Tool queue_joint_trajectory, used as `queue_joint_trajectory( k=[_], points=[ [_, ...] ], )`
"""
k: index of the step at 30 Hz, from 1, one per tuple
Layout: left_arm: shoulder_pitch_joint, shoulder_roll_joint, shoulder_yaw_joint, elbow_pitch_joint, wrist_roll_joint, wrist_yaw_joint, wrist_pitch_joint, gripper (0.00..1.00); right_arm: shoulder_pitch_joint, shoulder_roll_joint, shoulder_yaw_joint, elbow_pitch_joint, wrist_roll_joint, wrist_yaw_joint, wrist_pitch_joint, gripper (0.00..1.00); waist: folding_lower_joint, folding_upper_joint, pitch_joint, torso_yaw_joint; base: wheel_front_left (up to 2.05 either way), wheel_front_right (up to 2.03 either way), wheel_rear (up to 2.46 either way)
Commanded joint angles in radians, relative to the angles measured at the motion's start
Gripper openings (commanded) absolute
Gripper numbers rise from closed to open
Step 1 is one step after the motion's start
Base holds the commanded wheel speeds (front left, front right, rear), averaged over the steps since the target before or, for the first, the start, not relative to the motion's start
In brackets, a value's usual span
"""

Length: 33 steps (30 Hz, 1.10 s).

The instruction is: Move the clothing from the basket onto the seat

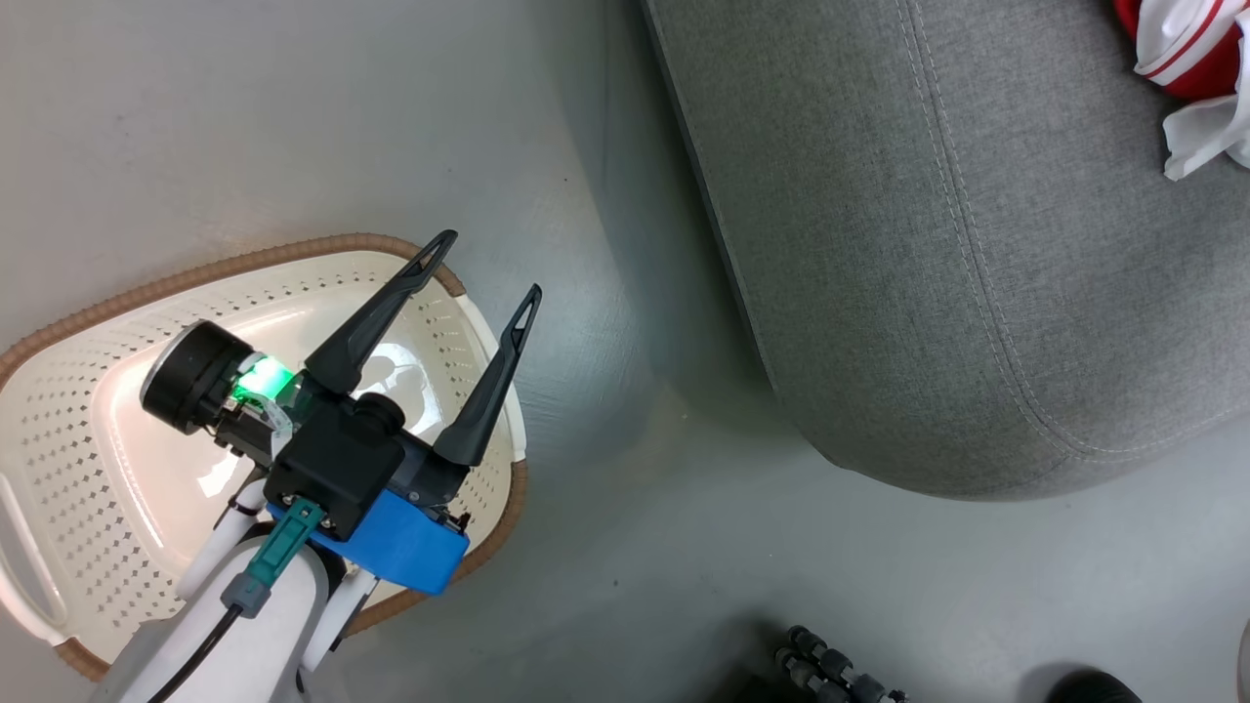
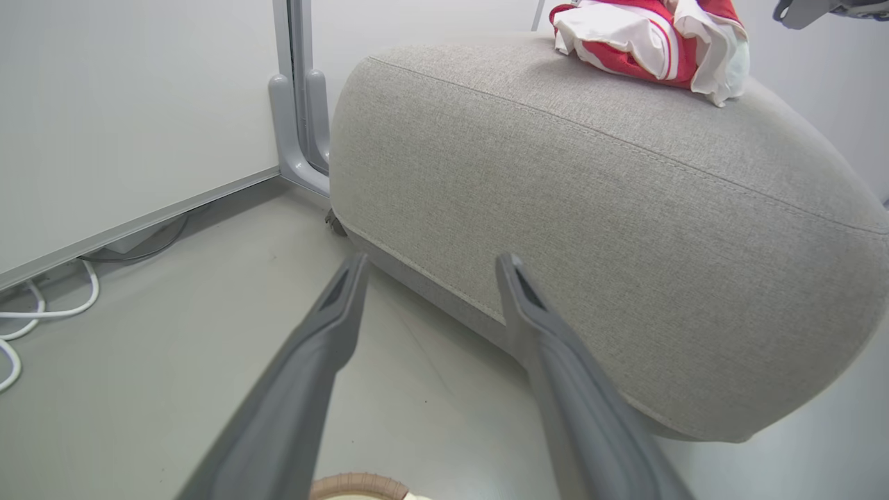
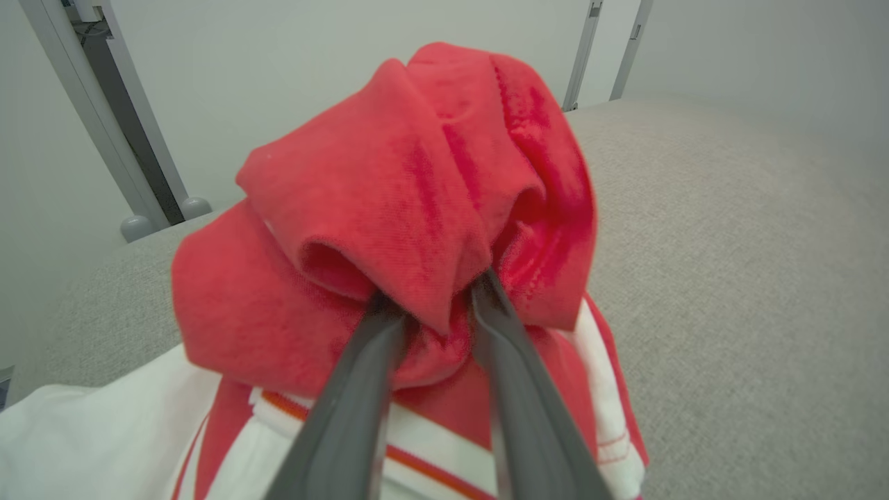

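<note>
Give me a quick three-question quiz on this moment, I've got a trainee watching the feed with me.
1. True or false: a garment lies in the laundry basket.
2. Pick one. The left hand is: A) shut on fabric; B) open, poised above the basket; C) gripping the basket's brown rim.
3. Fill the gap: the red and white clothing lies on the ___.

Key: 1 false, what shows of its inside is bare; 2 B; 3 sofa.
</note>
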Motion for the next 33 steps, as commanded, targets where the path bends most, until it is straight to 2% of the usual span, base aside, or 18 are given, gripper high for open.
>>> queue_joint_trajectory(
  k=[1, 2, 3, 12, 22, 33],
  points=[
    [0.001, -0.002, -0.004, 0.001, -0.001, 0.001, -0.004, 1.0, -0.007, -0.013, 0.006, 0.024, -0.008, 0.001, -0.01, 0.46, -0.0001, 0.0, -0.008, 0.006, 0.0, 0.0, 0.0],
    [-0.001, -0.002, -0.004, 0.003, -0.002, 0.002, -0.006, 1.0, -0.012, -0.018, 0.01, 0.039, -0.009, 0.001, -0.016, 0.7, -0.0001, 0.0, -0.011, 0.009, 0.0, 0.0, 0.0],
    [-0.002, -0.003, -0.005, 0.005, -0.004, 0.002, -0.008, 1.0, -0.015, -0.023, 0.013, 0.052, -0.011, 0.001, -0.023, 1.0, -0.0001, 0.0, -0.014, 0.011, 0.0, 0.0, 0.0],
    [-0.018, -0.011, -0.009, 0.022, -0.014, 0.01, -0.026, 1.0, -0.051, -0.061, 0.048, 0.127, -0.004, 0.001, -0.055, 1.0, -0.0001, 0.0, -0.033, 0.026, 0.0, 0.0, 0.0],
    [-0.036, -0.053, -0.033, 0.08, -0.033, 0.004, -0.077, 1.0, -0.018, -0.1, 0.068, 0.17, -0.015, 0.001, -0.075, 1.0, -0.0001, 0.0, -0.095, 0.06, 0.0, 0.0, 0.0],
    [-0.022, -0.136, -0.049, 0.214, -0.084, 0.0, -0.144, 1.0, 0.113, -0.119, 0.16, 0.116, -0.038, 0.001, -0.1, 1.0, -0.0001, 0.0, -0.242, 0.124, 0.0, 0.0, 0.0]
  ],
)
